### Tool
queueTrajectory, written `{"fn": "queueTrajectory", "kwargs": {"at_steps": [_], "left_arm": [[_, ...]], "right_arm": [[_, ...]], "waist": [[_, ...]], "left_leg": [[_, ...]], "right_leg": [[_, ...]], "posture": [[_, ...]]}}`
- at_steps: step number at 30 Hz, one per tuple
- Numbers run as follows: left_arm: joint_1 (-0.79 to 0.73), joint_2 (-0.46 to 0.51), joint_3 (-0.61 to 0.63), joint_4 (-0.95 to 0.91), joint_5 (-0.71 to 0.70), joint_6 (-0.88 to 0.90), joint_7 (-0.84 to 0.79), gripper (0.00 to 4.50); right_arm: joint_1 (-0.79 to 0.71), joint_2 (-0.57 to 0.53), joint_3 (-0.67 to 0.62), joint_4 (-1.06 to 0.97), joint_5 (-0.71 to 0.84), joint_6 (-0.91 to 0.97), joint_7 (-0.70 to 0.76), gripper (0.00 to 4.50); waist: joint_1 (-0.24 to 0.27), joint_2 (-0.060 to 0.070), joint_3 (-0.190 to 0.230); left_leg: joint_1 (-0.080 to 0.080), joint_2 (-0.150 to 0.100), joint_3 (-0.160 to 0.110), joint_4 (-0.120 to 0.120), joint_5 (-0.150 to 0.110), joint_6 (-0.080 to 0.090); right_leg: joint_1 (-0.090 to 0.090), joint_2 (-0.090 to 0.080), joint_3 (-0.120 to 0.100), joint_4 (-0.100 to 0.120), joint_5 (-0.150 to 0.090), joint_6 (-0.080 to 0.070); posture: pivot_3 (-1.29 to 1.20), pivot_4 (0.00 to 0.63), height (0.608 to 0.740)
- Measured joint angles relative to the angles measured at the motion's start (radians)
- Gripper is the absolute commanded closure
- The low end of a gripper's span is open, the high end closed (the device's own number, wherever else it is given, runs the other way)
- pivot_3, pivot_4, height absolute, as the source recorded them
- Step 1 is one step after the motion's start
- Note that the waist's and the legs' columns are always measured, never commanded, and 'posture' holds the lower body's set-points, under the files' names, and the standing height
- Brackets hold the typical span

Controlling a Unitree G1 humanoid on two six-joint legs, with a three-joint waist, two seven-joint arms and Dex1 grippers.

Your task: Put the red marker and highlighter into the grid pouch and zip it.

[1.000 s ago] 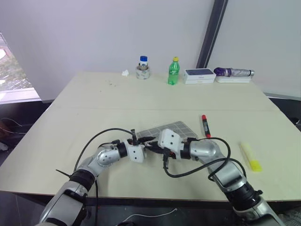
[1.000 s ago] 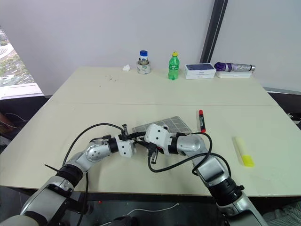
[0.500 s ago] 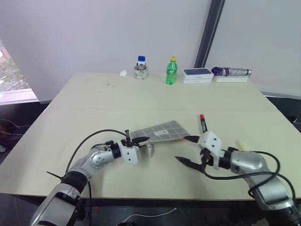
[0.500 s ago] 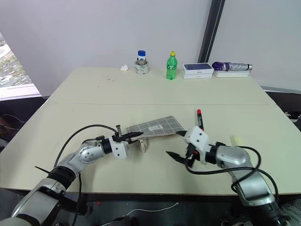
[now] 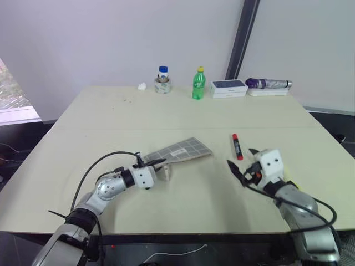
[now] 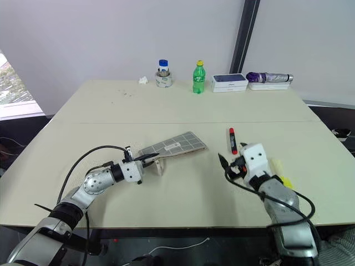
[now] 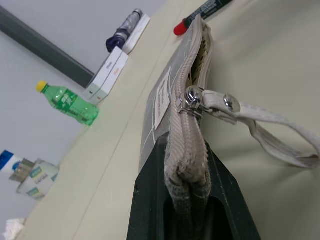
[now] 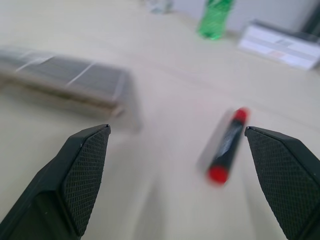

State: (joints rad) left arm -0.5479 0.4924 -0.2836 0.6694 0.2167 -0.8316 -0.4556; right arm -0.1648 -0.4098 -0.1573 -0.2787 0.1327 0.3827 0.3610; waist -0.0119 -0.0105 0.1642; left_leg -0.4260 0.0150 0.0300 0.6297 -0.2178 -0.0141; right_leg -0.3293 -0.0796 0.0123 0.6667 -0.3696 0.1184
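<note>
A large rectangular beige table (image 5: 166, 111) stood against a plain white wall (image 5: 111, 39). A dark vertical pillar (image 5: 237, 39) divided the wall. A daylit window (image 5: 8, 83) was at left.

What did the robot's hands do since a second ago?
The right gripper let go of the grid pouch, opened wide and swung away to the right, near the red marker. The left gripper stays shut on the pouch's end, holding it tilted up. The marker and the highlighter have not moved.

the grid pouch (image 5: 180, 151) lies left of the red marker (image 5: 235, 146) (highlighter (image 6: 279, 173) further right).
</note>
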Motion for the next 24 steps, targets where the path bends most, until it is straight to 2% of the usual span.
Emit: {"fn": "queueTrajectory", "kwargs": {"at_steps": [5,12,17,20,24], "left_arm": [[0.000,-0.002,0.003,-0.010,0.008,0.012,-0.006,4.50],[0.008,-0.002,0.002,-0.042,0.038,0.017,0.004,4.50],[0.026,0.000,0.006,-0.074,0.057,0.021,0.019,4.50],[0.036,-0.001,0.005,-0.095,0.064,0.030,0.023,4.50],[0.041,-0.001,0.005,-0.105,0.066,0.039,0.024,4.50]], "right_arm": [[-0.172,0.045,-0.004,0.194,-0.006,0.111,-0.086,0.03],[-0.358,0.054,-0.014,0.426,0.010,0.217,-0.131,0.03],[-0.380,0.036,-0.004,0.534,-0.004,0.252,-0.136,0.03],[-0.379,0.038,-0.003,0.529,0.002,0.261,-0.131,0.88],[-0.353,0.040,0.017,0.485,0.005,0.266,-0.117,2.82]], "waist": [[-0.001,0.000,0.000],[0.001,0.000,0.000],[0.000,0.000,0.000],[-0.001,0.000,0.000],[0.000,0.000,0.000]], "left_leg": [[0.000,0.000,0.000,0.000,0.000,0.000],[-0.002,0.000,0.001,-0.001,0.000,0.000],[-0.002,0.000,0.002,-0.002,0.000,0.000],[-0.002,0.000,0.002,-0.001,0.000,0.000],[-0.002,0.000,0.002,-0.001,0.000,0.001]], "right_leg": [[-0.001,0.000,0.000,0.000,0.000,0.000],[-0.003,-0.001,0.001,0.000,0.000,0.000],[-0.003,-0.001,0.001,0.000,0.000,0.000],[-0.003,-0.001,0.002,0.000,0.000,0.000],[-0.004,-0.001,0.002,0.000,0.000,0.000]], "posture": [[0.00,0.150,0.740],[0.00,0.150,0.740],[0.00,0.150,0.740],[0.00,0.150,0.740],[0.00,0.150,0.740]]}}
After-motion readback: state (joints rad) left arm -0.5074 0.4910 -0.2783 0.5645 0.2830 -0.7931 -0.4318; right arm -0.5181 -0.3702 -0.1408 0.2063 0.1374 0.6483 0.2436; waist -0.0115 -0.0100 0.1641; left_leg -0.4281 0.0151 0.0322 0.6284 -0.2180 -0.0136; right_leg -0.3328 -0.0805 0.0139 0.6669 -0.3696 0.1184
